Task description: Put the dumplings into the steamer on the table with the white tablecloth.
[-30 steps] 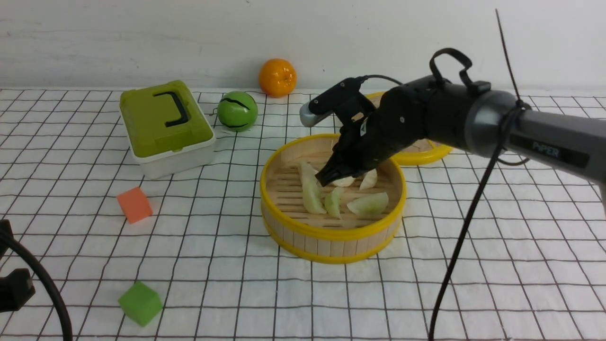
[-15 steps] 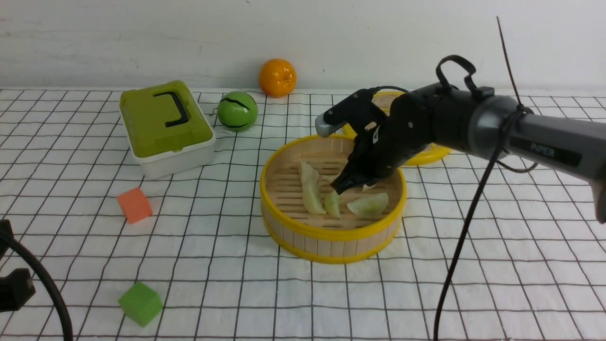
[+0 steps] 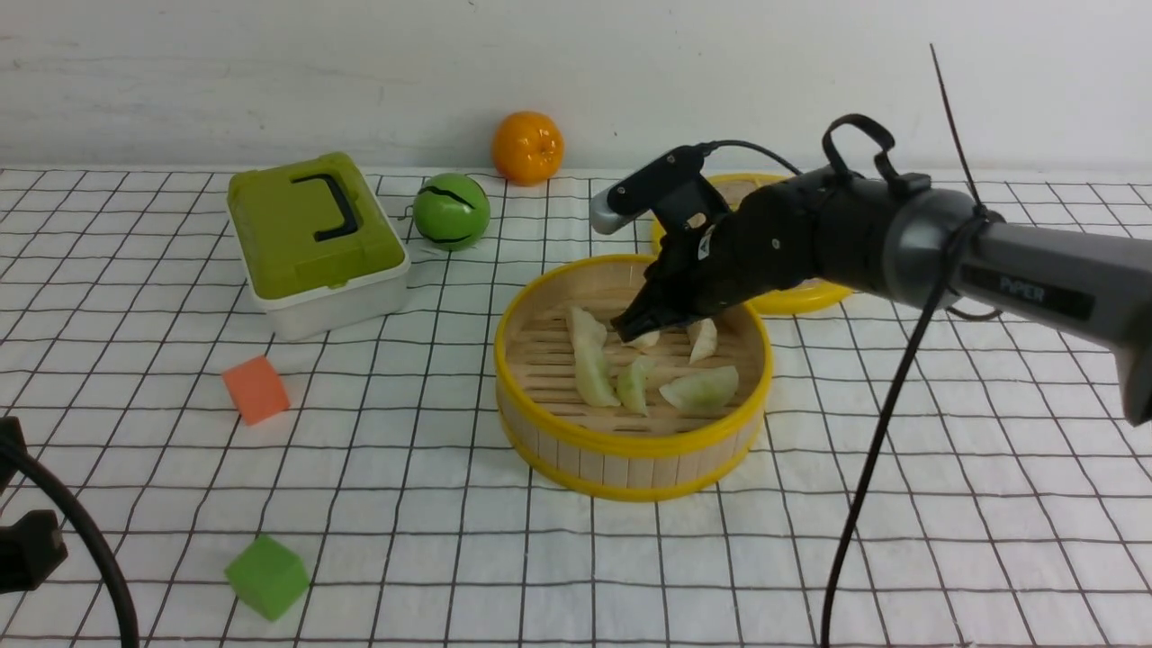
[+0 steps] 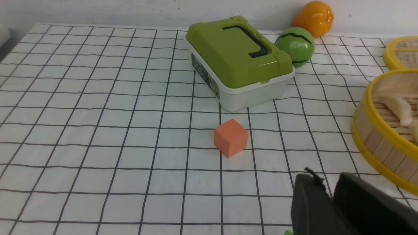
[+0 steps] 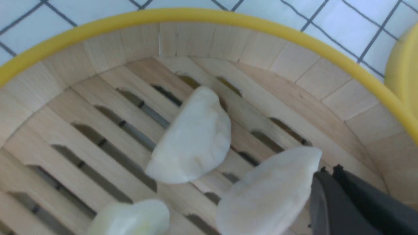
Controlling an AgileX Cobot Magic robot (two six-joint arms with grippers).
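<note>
The steamer (image 3: 630, 447) stands mid-table on the white tablecloth (image 3: 945, 504), with several pale dumplings (image 3: 591, 360) lying on its slatted floor. My right gripper (image 3: 624, 328) reaches into it from the right and is shut, with nothing between its fingers. In the right wrist view its tips (image 5: 329, 169) rest beside one dumpling (image 5: 267, 192), and another dumpling (image 5: 192, 137) lies further in, near the steamer wall (image 5: 196, 39). My left gripper (image 4: 326, 181) hovers high over the cloth left of the steamer (image 4: 375, 130), its jaws a narrow gap apart and empty.
A green-lidded white box (image 3: 315, 238), a green ball (image 3: 452, 211) and an orange (image 3: 527, 147) stand at the back left. An orange cube (image 3: 256, 389) and a green cube (image 3: 266, 576) lie on the left. A yellow-rimmed woven disc (image 3: 801, 292) lies behind the right arm.
The right gripper swung to the right inside the steamer, then came back left and slightly up. The dumplings lie as before.
</note>
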